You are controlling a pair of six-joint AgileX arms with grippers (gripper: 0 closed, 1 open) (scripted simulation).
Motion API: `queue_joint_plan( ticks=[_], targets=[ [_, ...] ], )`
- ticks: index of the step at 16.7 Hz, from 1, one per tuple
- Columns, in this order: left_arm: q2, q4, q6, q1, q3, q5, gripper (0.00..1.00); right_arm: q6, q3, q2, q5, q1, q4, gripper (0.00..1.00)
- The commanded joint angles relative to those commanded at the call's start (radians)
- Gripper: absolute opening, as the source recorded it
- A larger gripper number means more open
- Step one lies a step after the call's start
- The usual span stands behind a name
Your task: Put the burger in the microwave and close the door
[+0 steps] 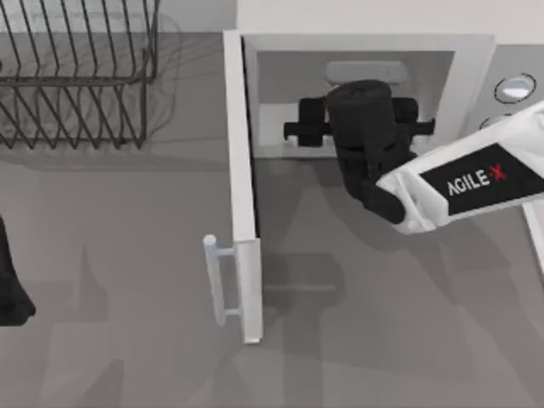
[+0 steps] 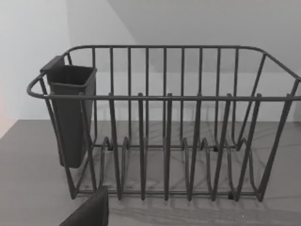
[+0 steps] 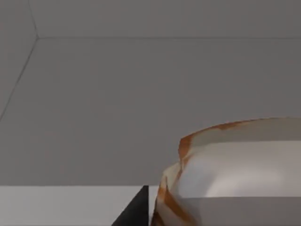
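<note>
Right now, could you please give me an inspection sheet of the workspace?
Surface: grey table, bare at the front.
Job's things: large white boxy microwave at the rear; its tall white door stands swung open, bar handle at the free edge; small white and orange-brown burger close before the right wrist camera, facing the cavity.
Clutter: black wire dish rack with dark cup, rear left.
Grippers: right gripper inside the cavity; left arm parked at the left edge.
Cables: nothing seen.
Surroundings: pale wall.
</note>
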Motion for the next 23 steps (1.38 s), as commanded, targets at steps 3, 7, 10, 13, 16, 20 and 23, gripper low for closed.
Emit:
queue_joint_plan(
  ticks=[3, 7, 10, 13, 16, 20, 23],
  targets=[
    [0.000, 0.000, 0.000, 0.000, 0.000, 0.000, 1.00, 0.000, 0.000, 0.000, 0.000, 0.000, 0.001, 0.00],
    [0.000, 0.000, 0.000, 0.000, 0.000, 0.000, 1.00, -0.002, 0.032, 0.018, -0.008, -0.010, -0.016, 0.00],
    [0.000, 0.000, 0.000, 0.000, 0.000, 0.000, 1.00, -0.011, 0.157, 0.089, -0.024, -0.027, -0.064, 0.00],
    [0.000, 0.000, 0.000, 0.000, 0.000, 0.000, 1.00, -0.025, 0.343, 0.188, -0.049, -0.053, -0.132, 0.00],
    [0.000, 0.000, 0.000, 0.000, 0.000, 0.000, 1.00, -0.041, 0.553, 0.296, -0.077, -0.085, -0.210, 0.00],
    [0.000, 0.000, 0.000, 0.000, 0.000, 0.000, 1.00, -0.060, 0.794, 0.421, -0.111, -0.126, -0.308, 0.00],
    [0.000, 0.000, 0.000, 0.000, 0.000, 0.000, 1.00, -0.068, 0.888, 0.484, -0.128, -0.146, -0.357, 0.00]
  ],
)
